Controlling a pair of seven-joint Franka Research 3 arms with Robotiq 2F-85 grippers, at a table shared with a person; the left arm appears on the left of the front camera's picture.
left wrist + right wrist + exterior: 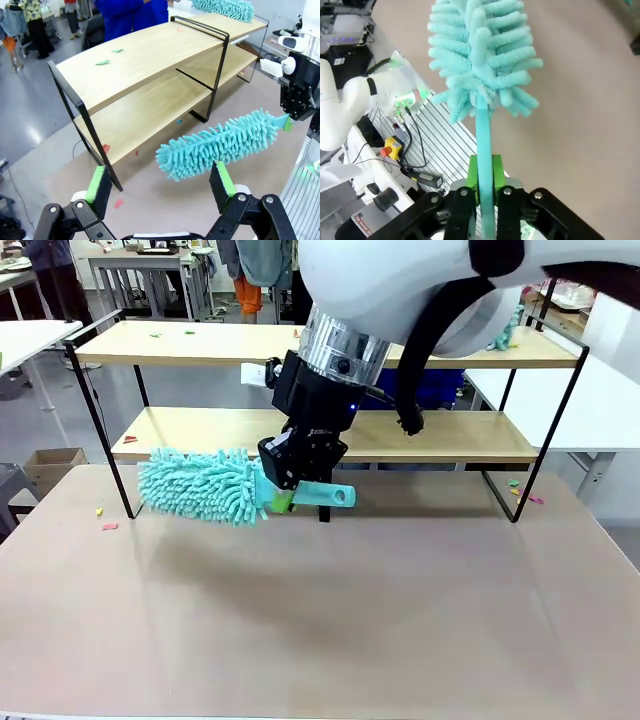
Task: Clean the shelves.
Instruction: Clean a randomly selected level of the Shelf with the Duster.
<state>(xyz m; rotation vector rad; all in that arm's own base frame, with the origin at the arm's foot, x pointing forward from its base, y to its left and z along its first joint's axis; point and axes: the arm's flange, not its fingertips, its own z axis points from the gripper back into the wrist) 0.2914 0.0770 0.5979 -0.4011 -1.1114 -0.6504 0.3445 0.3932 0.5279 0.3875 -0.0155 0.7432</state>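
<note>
Light-wood, black-framed shelves (210,344): uncleaned, we judge
Right gripper (485,172) clamps our fluffy turquoise duster (200,486); left gripper (160,181) gapes empty; scraps (102,62) (green above, red below) litter both levels.

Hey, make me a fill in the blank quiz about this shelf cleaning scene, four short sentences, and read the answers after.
1. The right hand is shut on the duster's ____.
2. The left hand is ____, with nothing held in it.
3. The shelves have ____ long wooden boards.
4. Two small green scraps lie on the ____ board.
Missing words: handle, open, two, top.
</note>
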